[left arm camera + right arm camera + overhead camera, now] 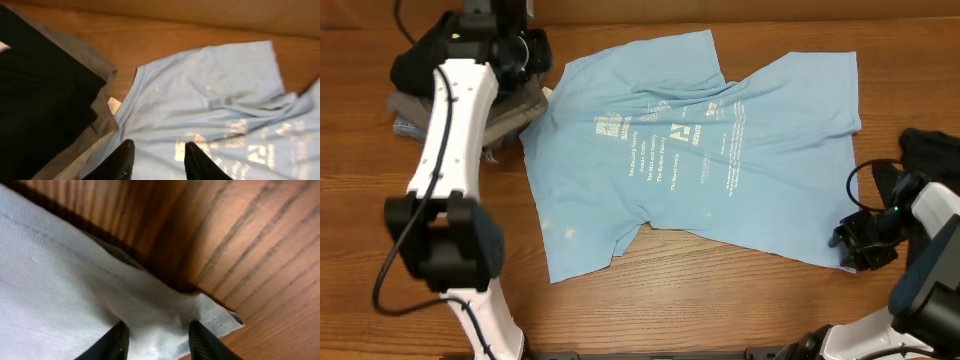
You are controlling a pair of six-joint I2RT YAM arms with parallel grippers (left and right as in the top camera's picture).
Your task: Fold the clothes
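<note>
The right end effector (pixel 161 341) is straddling, part open, a hem corner of the light blue T-shirt (pixel 720 190) without pinching it. The left end effector (pixel 159 161) is hovering part open and empty near its collar. The shirt is lying spread and wrinkled on the tabletop (pixel 720 310), so apparently all the folding is waiting.

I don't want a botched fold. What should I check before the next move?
1. The shirt flat: not ok, creased.
2. The right gripper at its corner: ok, fingers straddle it.
3. Cloth gripped there: not yet, fingers still apart.
4. The left gripper open: ok, jaws apart, empty.
5. The pile apart from the shirt: not ok, they meet.
</note>
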